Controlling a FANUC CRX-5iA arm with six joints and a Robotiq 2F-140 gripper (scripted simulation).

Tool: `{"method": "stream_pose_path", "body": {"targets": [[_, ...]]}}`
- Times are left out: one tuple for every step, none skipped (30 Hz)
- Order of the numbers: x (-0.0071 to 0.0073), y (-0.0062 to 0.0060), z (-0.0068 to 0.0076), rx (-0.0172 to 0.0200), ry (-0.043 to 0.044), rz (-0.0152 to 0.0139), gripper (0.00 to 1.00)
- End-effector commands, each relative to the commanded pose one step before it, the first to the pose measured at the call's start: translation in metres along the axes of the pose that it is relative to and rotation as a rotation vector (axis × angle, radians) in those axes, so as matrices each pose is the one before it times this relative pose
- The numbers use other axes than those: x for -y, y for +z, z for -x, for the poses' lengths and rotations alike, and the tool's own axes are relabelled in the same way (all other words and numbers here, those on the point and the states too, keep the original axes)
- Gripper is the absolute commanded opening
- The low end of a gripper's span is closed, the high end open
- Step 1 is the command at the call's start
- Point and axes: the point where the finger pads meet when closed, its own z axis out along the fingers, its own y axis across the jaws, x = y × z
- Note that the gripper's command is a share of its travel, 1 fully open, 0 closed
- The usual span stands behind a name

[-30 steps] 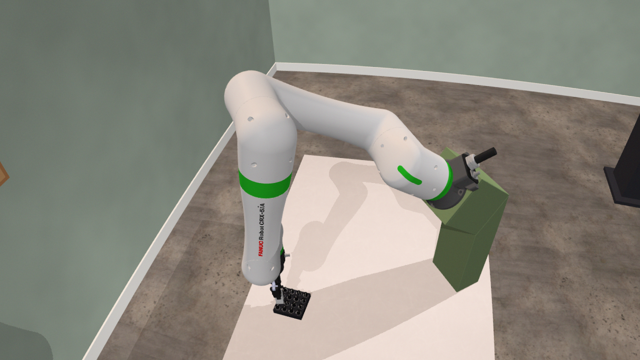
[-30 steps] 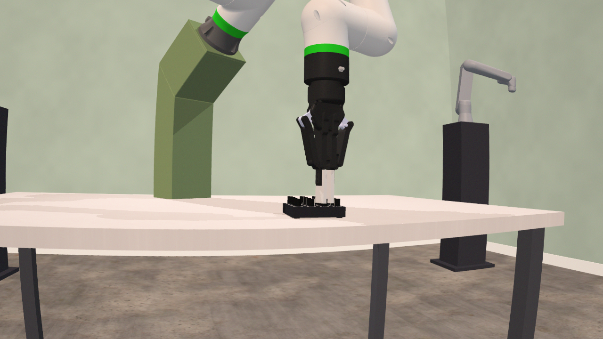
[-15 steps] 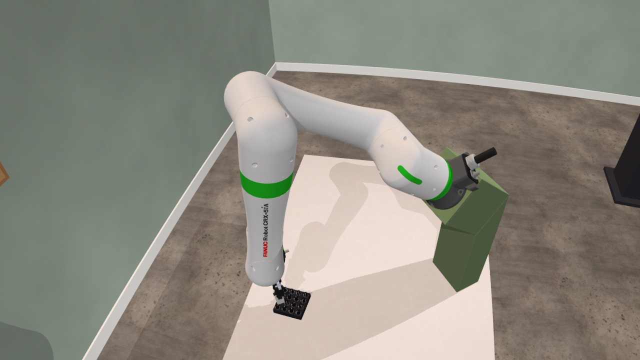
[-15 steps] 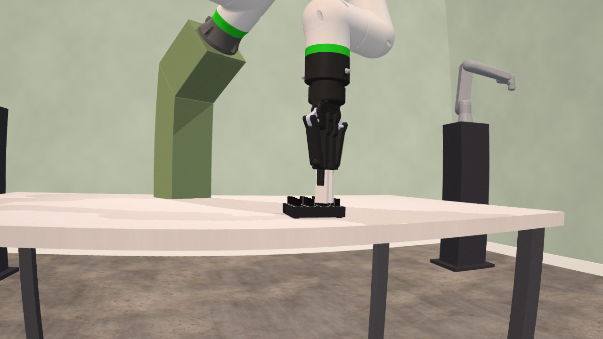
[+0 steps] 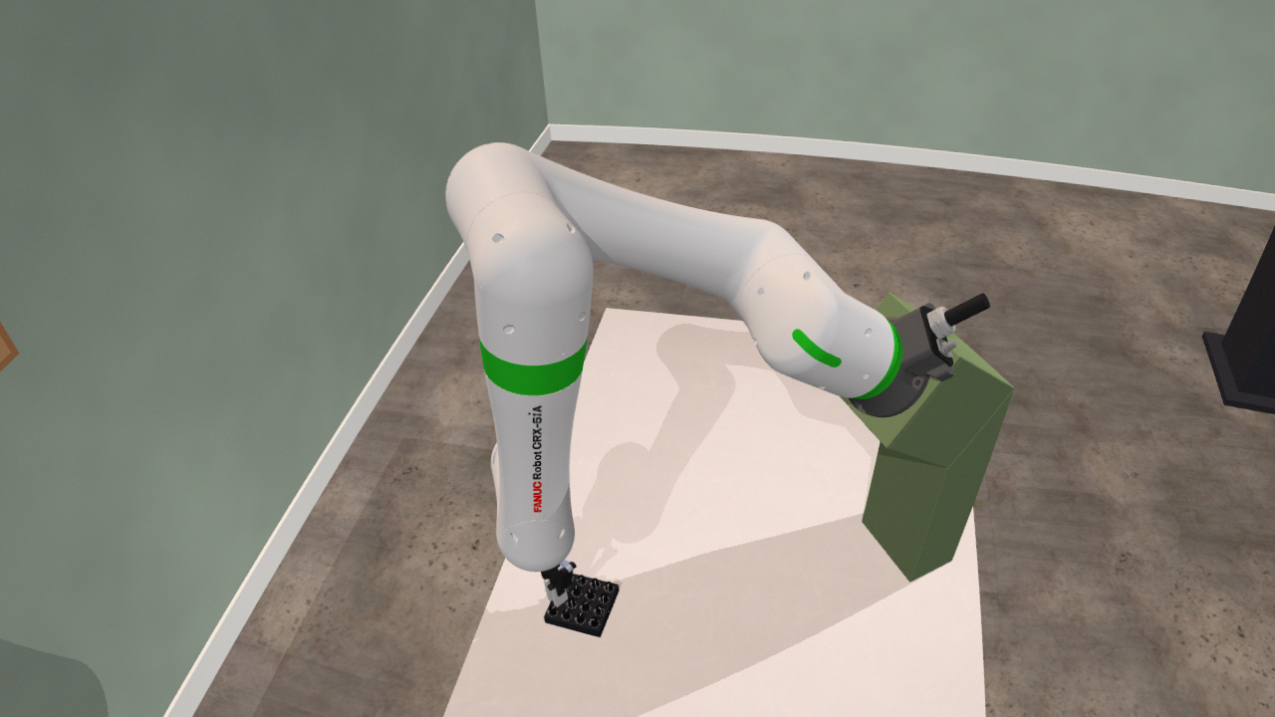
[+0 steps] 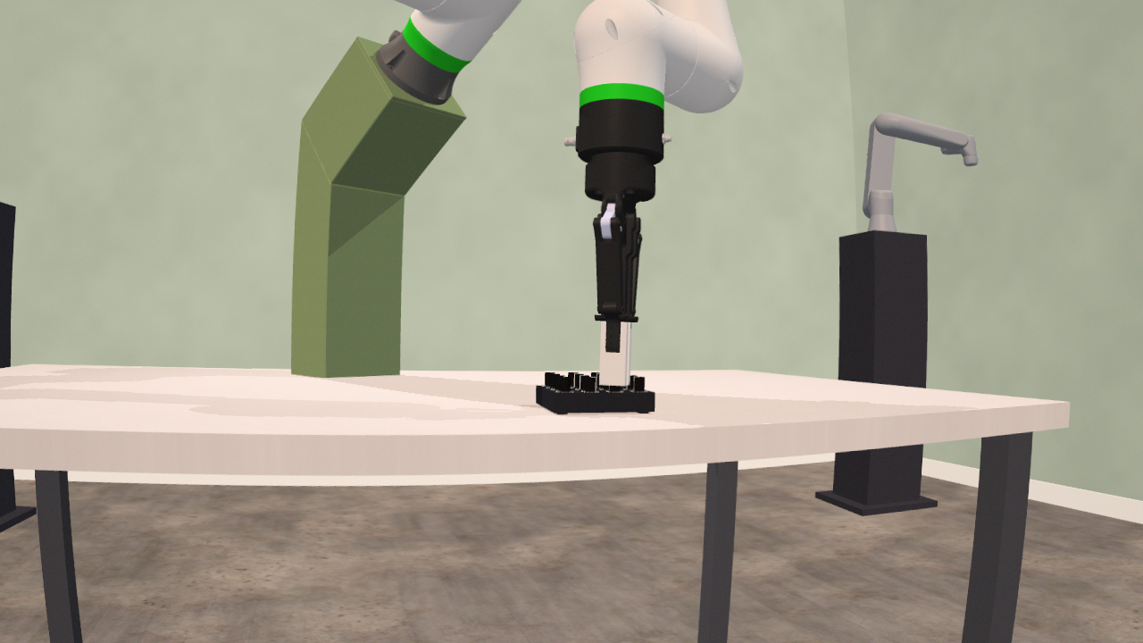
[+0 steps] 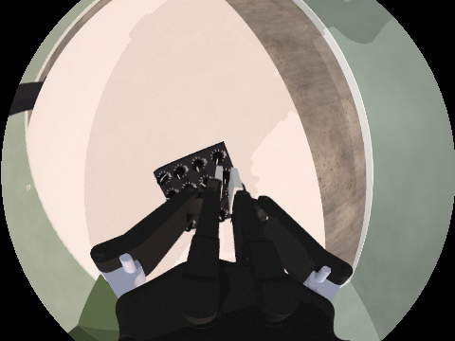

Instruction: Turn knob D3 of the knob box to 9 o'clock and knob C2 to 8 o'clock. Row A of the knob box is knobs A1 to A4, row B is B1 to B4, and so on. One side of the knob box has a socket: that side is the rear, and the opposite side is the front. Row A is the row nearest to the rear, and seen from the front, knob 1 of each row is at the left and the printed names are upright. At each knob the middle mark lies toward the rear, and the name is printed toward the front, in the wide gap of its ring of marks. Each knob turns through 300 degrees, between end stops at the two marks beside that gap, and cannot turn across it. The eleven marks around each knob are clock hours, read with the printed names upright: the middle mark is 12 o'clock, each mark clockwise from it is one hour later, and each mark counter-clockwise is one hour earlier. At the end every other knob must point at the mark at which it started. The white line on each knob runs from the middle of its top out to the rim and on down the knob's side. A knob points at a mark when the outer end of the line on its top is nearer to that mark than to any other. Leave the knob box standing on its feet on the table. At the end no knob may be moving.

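Over the pale table (image 5: 802, 614) (image 6: 479, 451) (image 7: 166, 95), the pincer (image 5: 559, 600) (image 6: 615, 384) (image 7: 225, 176) points down, narrowly closed on a knob (image 7: 227, 178).

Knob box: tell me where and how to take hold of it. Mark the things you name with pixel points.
I'd grip the knob box (image 5: 575, 629) (image 6: 597, 402) (image 7: 188, 161) by two opposite side walls, coming straight down from above. The walls look flat and upright, and the box sits level on the table (image 5: 802, 623) (image 6: 399, 451) (image 7: 180, 95), while knobs crowd its top. Whether the fingers would span it is uncertain.
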Motion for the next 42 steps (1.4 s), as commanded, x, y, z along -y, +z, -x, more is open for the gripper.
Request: {"method": "stream_pose_path", "body": {"targets": [[-0.00028,-0.00006,0.00017,-0.01252,-0.04466,-0.01747,0.05],[0.0,0.0,0.0,0.0,-0.02403,0.0,0.05],[0.0,0.0,0.0,0.0,-0.02357,0.0,0.05],[0.0,0.0,0.0,0.0,-0.02308,0.0,0.05],[0.0,0.0,0.0,0.0,-0.02256,0.0,0.05],[0.0,0.0,0.0,0.0,-0.02202,0.0,0.05],[0.0,0.0,0.0,0.0,-0.02145,0.0,0.05],[0.0,0.0,0.0,0.0,-0.02085,0.0,0.05],[0.0,0.0,0.0,0.0,-0.02023,0.0,0.05],[0.0,0.0,0.0,0.0,-0.01959,0.0,0.05],[0.0,0.0,0.0,0.0,-0.01893,0.0,0.05],[0.0,0.0,0.0,0.0,-0.01825,0.0,0.05],[0.0,0.0,0.0,0.0,-0.01756,0.0,0.05],[0.0,0.0,0.0,0.0,-0.01684,0.0,0.05],[0.0,0.0,0.0,0.0,-0.01612,0.0,0.05],[0.0,0.0,0.0,0.0,0.0,0.0,0.05],[0.0,0.0,0.0,0.0,0.0,0.0,0.05],[0.0,0.0,0.0,0.0,-0.01538,0.0,0.05],[0.0,0.0,0.0,0.0,-0.01464,0.0,0.05],[0.0,0.0,0.0,0.0,-0.01389,0.0,0.05],[0.0,0.0,0.0,0.0,-0.01313,0.0,0.05],[0.0,0.0,0.0,0.0,-0.01236,0.0,0.05],[0.0,0.0,0.0,0.0,-0.0116,0.0,0.05],[0.0,0.0,0.0,0.0,-0.01084,0.0,0.05],[0.0,0.0,0.0,0.0,-0.01008,0.0,0.05],[0.0,0.0,0.0,0.0,-0.00933,0.0,0.05],[0.0,0.0,0.0,0.0,-0.00859,0.0,0.05],[0.0,0.0,0.0,0.0,-0.00785,0.0,0.05],[0.0,0.0,0.0,0.0,-0.00714,0.0,0.05],[0.0,0.0,0.0,0.0,-0.00643,0.0,0.05],[0.0,0.0,0.0,0.0,-0.00575,0.0,0.05],[0.0,0.0,0.0,0.0,-0.00509,0.0,0.05],[0.0,0.0,0.0,0.0,0.0,0.0,0.05],[0.0,0.0,0.0,0.0,0.0,0.0,0.05],[0.0,0.0,0.0,0.0,-0.00446,0.0,0.05],[0.0,0.0,0.0,0.0,-0.00385,0.0,0.05],[0.0,0.0,0.0,0.0,-0.00328,0.0,0.05],[0.0,0.0,0.0,0.0,-0.00274,0.0,0.05],[0.0,0.0,0.0,0.0,-0.00224,0.0,0.05],[0.0,0.0,0.0,0.0,-0.00178,0.0,0.05],[0.0,0.0,0.0,0.0,-0.00136,0.0,0.05],[0.0,0.0,0.0,0.0,-0.00099,0.0,0.05]]}}
